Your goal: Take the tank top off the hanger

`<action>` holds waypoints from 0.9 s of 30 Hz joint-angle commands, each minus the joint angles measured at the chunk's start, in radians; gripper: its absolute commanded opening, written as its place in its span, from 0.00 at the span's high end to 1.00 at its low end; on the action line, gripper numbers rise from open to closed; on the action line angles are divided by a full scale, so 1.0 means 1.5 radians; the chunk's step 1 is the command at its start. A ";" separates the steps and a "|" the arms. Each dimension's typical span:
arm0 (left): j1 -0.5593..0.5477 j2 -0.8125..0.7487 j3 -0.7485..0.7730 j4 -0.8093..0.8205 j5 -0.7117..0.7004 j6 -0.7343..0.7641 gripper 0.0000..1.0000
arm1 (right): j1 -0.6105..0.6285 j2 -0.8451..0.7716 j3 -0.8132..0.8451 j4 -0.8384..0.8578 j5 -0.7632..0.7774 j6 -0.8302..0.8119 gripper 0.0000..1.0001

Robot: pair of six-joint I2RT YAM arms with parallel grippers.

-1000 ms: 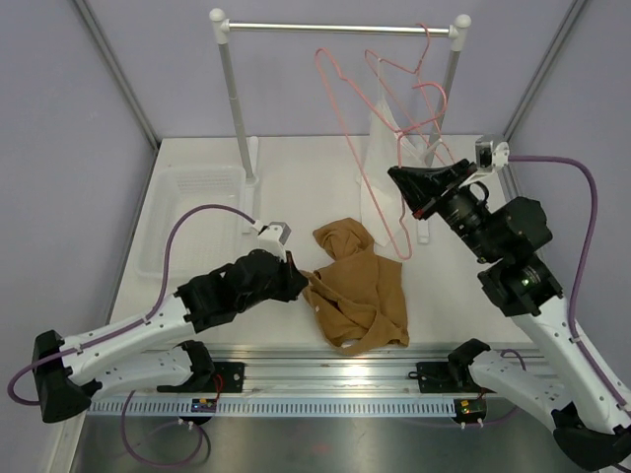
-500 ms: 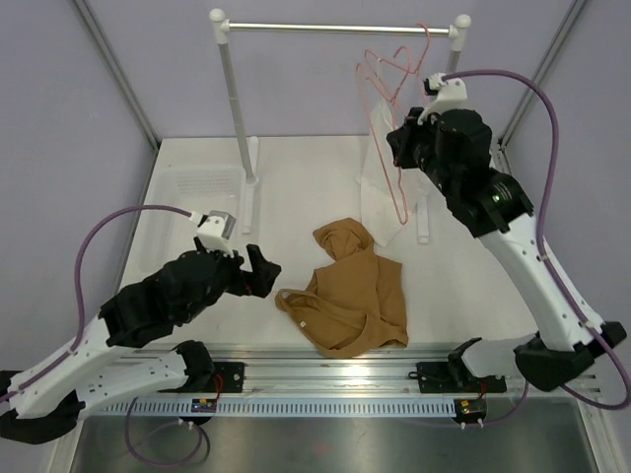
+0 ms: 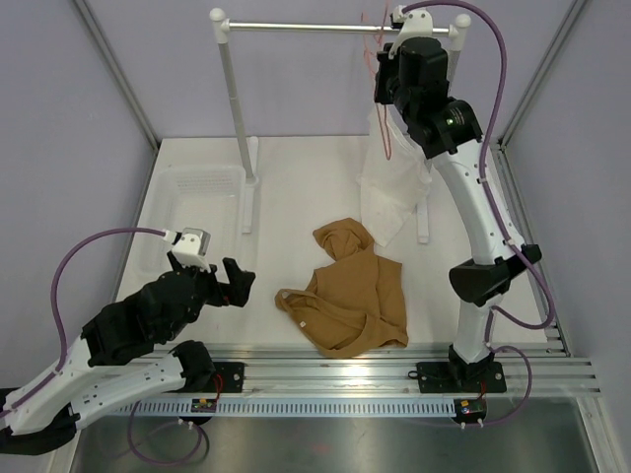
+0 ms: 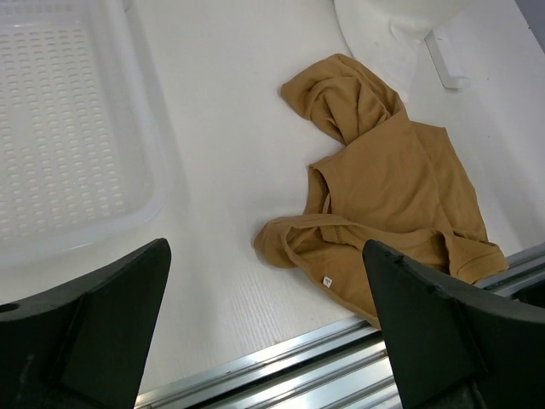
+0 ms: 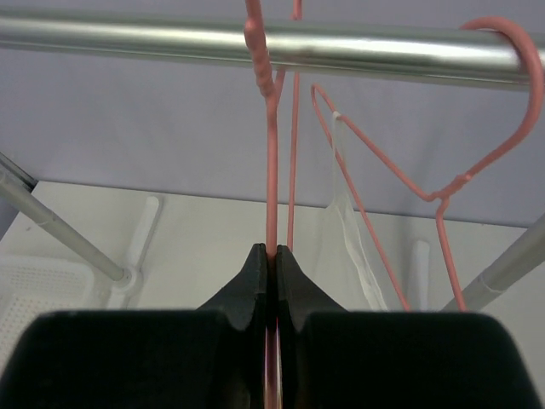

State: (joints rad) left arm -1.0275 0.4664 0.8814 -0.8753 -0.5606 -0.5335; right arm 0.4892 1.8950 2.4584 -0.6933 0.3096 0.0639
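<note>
The caramel-tan tank top (image 3: pixel 357 294) lies crumpled on the table, free of any hanger, and fills the upper right of the left wrist view (image 4: pixel 392 183). My left gripper (image 3: pixel 240 283) hovers just left of it, open and empty (image 4: pixel 272 341). High at the back right, my right gripper (image 3: pixel 381 61) is shut on the thin pink hanger (image 3: pixel 386 138). In the right wrist view the jaws (image 5: pixel 272 256) pinch the hanger's wire (image 5: pixel 271 170), which runs up across the metal rail (image 5: pixel 128 34).
A white sheer garment (image 3: pixel 394 192) hangs from another pink hanger (image 5: pixel 477 170) on the rail (image 3: pixel 315 28). The rack's left post (image 3: pixel 237 128) stands mid-table. A clear perforated tray (image 3: pixel 192 212) sits at the left (image 4: pixel 68 128). A metal track (image 3: pixel 394 370) runs along the near edge.
My left gripper opened, let go of the tank top and drew back to the left. My right arm carried the bare hanger over to the rail.
</note>
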 commanded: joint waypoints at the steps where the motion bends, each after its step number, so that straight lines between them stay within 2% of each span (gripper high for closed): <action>1: 0.001 0.002 0.005 0.013 -0.032 -0.011 0.01 | -0.006 0.034 0.046 -0.007 -0.017 -0.016 1.00; 5: 0.000 0.007 0.005 0.014 -0.025 -0.010 0.01 | -0.006 0.044 0.020 -0.017 -0.022 -0.003 1.00; 8: 0.000 0.026 0.011 0.011 -0.021 -0.013 0.01 | -0.006 0.003 -0.048 0.023 -0.022 0.001 0.99; 12: 0.000 0.105 0.046 -0.008 -0.020 -0.029 0.01 | -0.005 -0.026 -0.065 0.021 -0.015 0.002 0.76; 13: 0.000 0.122 0.050 -0.005 -0.017 -0.029 0.01 | -0.005 -0.032 -0.062 0.017 -0.015 0.001 0.67; 15: 0.000 0.158 0.056 0.017 -0.005 -0.031 0.01 | -0.006 -0.056 -0.058 0.012 -0.018 0.002 0.56; 16: 0.000 0.168 0.056 0.029 0.003 -0.028 0.01 | -0.006 -0.065 -0.058 0.010 -0.020 0.001 0.36; 18: -0.001 0.194 0.053 0.085 0.040 -0.020 0.01 | -0.005 -0.102 -0.063 0.001 -0.037 0.004 0.15; 19: 0.000 0.207 0.050 0.106 0.053 -0.011 0.01 | -0.006 -0.119 -0.067 -0.001 -0.045 0.005 0.01; 23: 0.000 0.299 0.053 0.214 0.131 0.011 0.01 | -0.006 -0.216 -0.117 -0.013 -0.111 0.028 0.01; 27: -0.003 0.418 0.067 0.308 0.224 0.023 0.01 | -0.005 -0.390 -0.273 0.007 -0.194 0.051 0.01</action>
State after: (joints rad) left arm -1.0275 1.0008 0.9409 -0.6094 -0.3691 -0.5270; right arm 0.4831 1.4612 2.1540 -0.7063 0.1383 0.1040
